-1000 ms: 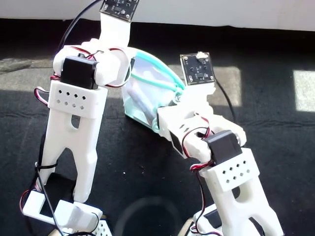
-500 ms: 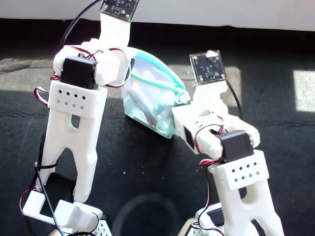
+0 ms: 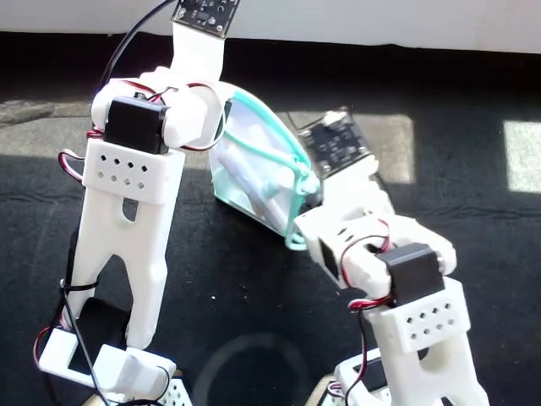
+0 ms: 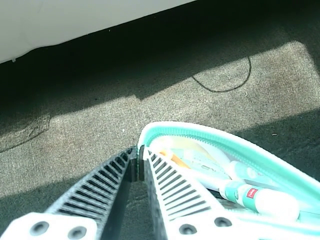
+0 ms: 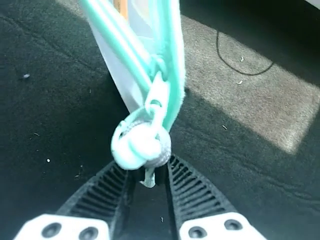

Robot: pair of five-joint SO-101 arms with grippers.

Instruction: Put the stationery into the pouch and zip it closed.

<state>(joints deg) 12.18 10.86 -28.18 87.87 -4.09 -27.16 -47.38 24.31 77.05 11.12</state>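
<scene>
A translucent pouch [image 3: 254,182] with a mint-green zipper rim hangs off the dark table between the two arms. Its mouth [image 4: 210,145] gapes, and pens and a glue stick [image 4: 250,192] lie inside. My left gripper [image 4: 137,156] is shut on the pouch's end edge, right at the rim. My right gripper [image 5: 150,176] is shut on the cord under the round mint zipper pull [image 5: 142,145]. The slider [image 5: 157,92] sits just above that pull, at the pouch's other end [image 3: 297,228]. The right wrist [image 3: 338,148] tilts over that end.
A dark mat [image 3: 237,288] covers the table, with sunlit patches at the back [image 3: 524,152]. A thin black cable loop [image 4: 225,75] lies on the lit area beyond the pouch. A white wall edge [image 3: 380,21] borders the far side.
The right arm has swung right and toward the front, wrist tilting down, drawing the zipper pull and that pouch end along. The pouch's rims have come closer together. The left arm stayed still.
</scene>
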